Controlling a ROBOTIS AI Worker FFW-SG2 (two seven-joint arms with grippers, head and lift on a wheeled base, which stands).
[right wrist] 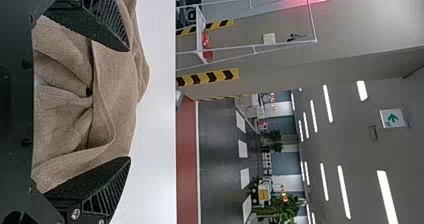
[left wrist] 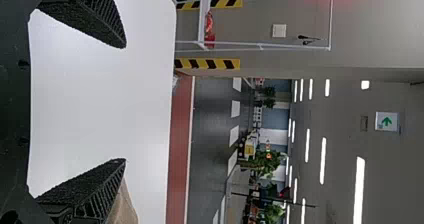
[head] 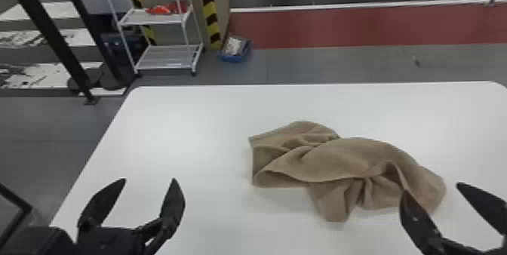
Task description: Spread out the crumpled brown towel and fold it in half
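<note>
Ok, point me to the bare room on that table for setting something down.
The table is bare from its left edge to the towel, beyond the left gripper, and in a strip between towel and far edge. Crowded: near right, where the right gripper is at the towel's right end.

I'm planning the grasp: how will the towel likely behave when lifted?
The towel will probably hang floppy, since it lies in soft folds. Its loose, bunched layers may come up together or slip open. It looks thin, so likely light for its size.
</note>
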